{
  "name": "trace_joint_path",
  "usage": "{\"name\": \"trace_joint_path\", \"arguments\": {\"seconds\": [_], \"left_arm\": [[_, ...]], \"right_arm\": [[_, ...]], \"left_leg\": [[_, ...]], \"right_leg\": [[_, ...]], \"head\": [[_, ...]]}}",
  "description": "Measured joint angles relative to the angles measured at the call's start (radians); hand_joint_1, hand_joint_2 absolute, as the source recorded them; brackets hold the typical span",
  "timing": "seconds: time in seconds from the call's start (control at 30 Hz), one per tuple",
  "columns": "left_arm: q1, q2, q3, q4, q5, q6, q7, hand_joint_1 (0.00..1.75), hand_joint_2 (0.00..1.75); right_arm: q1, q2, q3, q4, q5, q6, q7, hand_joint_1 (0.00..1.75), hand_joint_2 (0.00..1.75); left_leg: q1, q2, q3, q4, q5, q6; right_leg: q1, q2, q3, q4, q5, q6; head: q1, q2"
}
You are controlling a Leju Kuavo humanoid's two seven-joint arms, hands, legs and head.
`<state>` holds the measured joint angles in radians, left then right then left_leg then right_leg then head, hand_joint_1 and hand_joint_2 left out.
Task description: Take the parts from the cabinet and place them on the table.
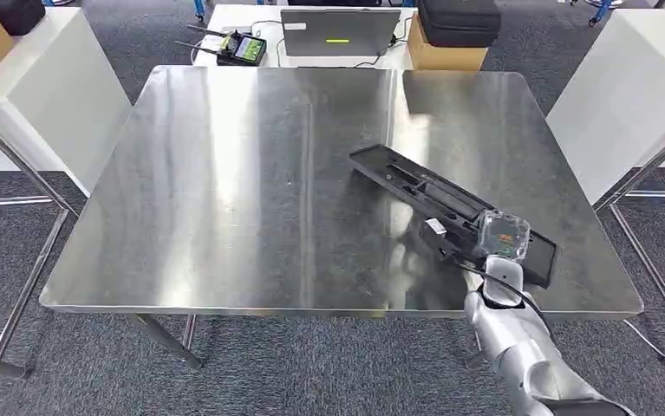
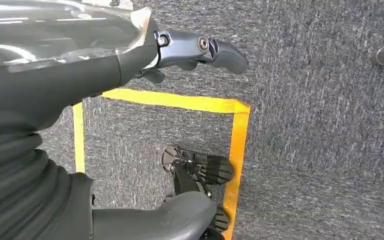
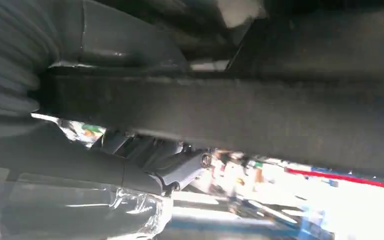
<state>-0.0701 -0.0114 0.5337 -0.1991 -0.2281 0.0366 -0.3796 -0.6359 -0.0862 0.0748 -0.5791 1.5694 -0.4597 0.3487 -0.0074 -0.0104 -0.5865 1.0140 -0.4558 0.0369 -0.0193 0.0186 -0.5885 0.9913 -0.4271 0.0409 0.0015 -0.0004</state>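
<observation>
Where it meets the table [image 1: 224, 173], right hand [image 1: 495, 251] around black part [image 1: 415, 186].

Head view bright and sharp; overhead light streaks glare across the steel table [image 1: 224, 173]. Left wrist view evenly lit, clear. Right wrist view dim, blurred, background overexposed.
</observation>
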Motion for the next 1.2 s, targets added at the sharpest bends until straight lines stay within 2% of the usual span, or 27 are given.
{"name": "trace_joint_path", "arguments": {"seconds": [0.03, 0.07, 0.17, 0.2, 0.23, 0.3, 0.4, 0.57, 0.83, 0.87, 0.9, 0.97, 1.03, 1.2], "left_arm": [[0.0, -0.001, 0.002, 0.0, -0.002, 0.006, 0.002, 0.0, 1.75], [0.001, -0.001, 0.006, 0.0, -0.002, 0.009, 0.003, 0.0, 1.75], [0.0, -0.004, 0.019, 0.0, -0.013, 0.043, 0.008, 0.0, 1.75], [-0.001, -0.006, 0.021, 0.0, -0.026, 0.075, 0.021, 0.0, 1.75], [-0.001, -0.008, 0.021, 0.0, -0.034, 0.105, 0.031, 0.0, 0.0], [-0.001, -0.013, 0.024, 0.0, -0.035, 0.143, 0.048, 0.0, 0.0], [-0.001, -0.017, 0.036, 0.0, -0.034, 0.14, 0.095, 0.0, 0.0], [-0.001, -0.019, 0.049, 0.0, -0.034, 0.111, 0.111, 0.0, 0.0], [0.0, -0.019, 0.049, 0.0, -0.034, 0.109, 0.113, 0.0, 0.0], [0.0, -0.019, 0.049, 0.0, -0.034, 0.108, 0.114, 0.0, 0.0], [0.0, -0.019, 0.049, 0.0, -0.034, 0.104, 0.115, 0.0, 0.0], [0.0, -0.019, 0.05, 0.0, -0.038, 0.092, 0.12, 0.0, 0.0], [0.0, -0.02, 0.05, 0.0, -0.046, 0.082, 0.123, 0.0, 0.0], [0.001, -0.02, 0.052, 0.0, -0.056, 0.058, 0.125, 0.0, 0.0]], "right_arm": [[-0.004, 0.003, 0.019, 0.003, 0.0, -0.005, 0.005, 1.71, 1.75], [-0.009, 0.004, 0.043, 0.006, 0.0, -0.007, 0.012, 0.0, 0.0], [-0.039, 0.013, 0.166, 0.02, 0.0, -0.007, 0.047, 0.0, 0.0], [-0.054, 0.019, 0.211, 0.027, 0.0, -0.007, 0.059, 0.0, 0.0], [-0.066, 0.023, 0.251, 0.034, 0.0, -0.009, 0.069, 0.0, 0.0], [-0.083, 0.031, 0.321, 0.044, 0.0, -0.02, 0.076, 0.0, 0.0], [-0.087, 0.044, 0.371, 0.051, 0.0, -0.041, 0.079, 0.0, 0.0], [-0.082, 0.043, 0.377, 0.054, 0.0, -0.043, 0.059, 0.0, 0.0], [-0.072, 0.04, 0.37, 0.054, -0.001, -0.042, 0.047, 0.0, 0.0], [-0.071, 0.04, 0.367, 0.054, -0.004, -0.035, 0.042, 0.0, 1.75], [-0.071, 0.041, 0.356, 0.054, -0.016, -0.016, 0.029, 0.0, 1.75], [-0.069, 0.043, 0.323, 0.054, -0.09, 0.071, -0.038, 0.0, 1.75], [-0.057, 0.049, 0.25, 0.054, -0.145, 0.132, -0.088, 0.0, 1.75], [-0.038, 0.057, 0.133, 0.042, -0.176, 0.148, -0.139, 0.0, 1.75]], "left_leg": [[0.0, 0.0, -0.001, 0.0, 0.001, 0.003], [-0.001, 0.0, -0.002, 0.0, 0.001, 0.003], [-0.001, 0.001, -0.003, 0.0, 0.002, 0.003], [0.0, 0.003, -0.002, 0.0, 0.002, 0.003], [0.0, 0.003, -0.002, 0.0, 0.002, 0.003], [0.0, 0.004, -0.001, 0.0, 0.002, 0.004], [0.002, 0.002, -0.002, 0.0, 0.003, 0.004], [0.002, 0.003, -0.002, 0.0, 0.003, 0.005], [0.002, 0.002, -0.002, 0.0, 0.003, 0.005], [0.002, 0.002, -0.002, 0.0, 0.003, 0.005], [0.002, 0.002, -0.002, 0.0, 0.003, 0.005], [0.002, 0.002, -0.002, 0.0, 0.003, 0.005], [0.002, 0.002, -0.003, 0.0, 0.003, 0.005], [0.002, 0.002, -0.002, 0.0, 0.003, 0.005]], "right_leg": [[0.0, 0.0, 0.0, 0.0, 0.0, 0.001], [0.0, 0.0, 0.0, 0.0, 0.001, 0.002], [0.0, 0.0, -0.003, 0.0, 0.003, 0.005], [0.0, 0.001, -0.003, 0.0, 0.003, 0.005], [0.0, 0.001, -0.003, 0.0, 0.003, 0.005], [0.0, 0.002, -0.004, 0.0, 0.003, 0.005], [0.001, 0.001, -0.004, 0.0, 0.003, 0.005], [0.002, 0.001, -0.004, 0.0, 0.003, 0.005], [0.002, 0.001, -0.004, 0.0, 0.003, 0.005], [0.002, 0.001, -0.004, 0.0, 0.003, 0.005], [0.002, 0.001, -0.004, 0.0, 0.003, 0.005], [0.002, 0.001, -0.004, 0.0, 0.003, 0.005], [0.002, 0.001, -0.004, 0.0, 0.003, 0.005], [0.002, 0.001, -0.003, 0.0, 0.003, 0.005]], "head": [[0.0, 0.0], [0.0, 0.0], [0.0, 0.0], [0.0, 0.0], [-0.001, 0.0], [-0.001, 0.0], [0.0, 0.0], [0.0, 0.0], [0.0, 0.0], [0.0, 0.0], [0.0, 0.0], [0.0, 0.0], [0.0, 0.0], [0.0, 0.0]]}}
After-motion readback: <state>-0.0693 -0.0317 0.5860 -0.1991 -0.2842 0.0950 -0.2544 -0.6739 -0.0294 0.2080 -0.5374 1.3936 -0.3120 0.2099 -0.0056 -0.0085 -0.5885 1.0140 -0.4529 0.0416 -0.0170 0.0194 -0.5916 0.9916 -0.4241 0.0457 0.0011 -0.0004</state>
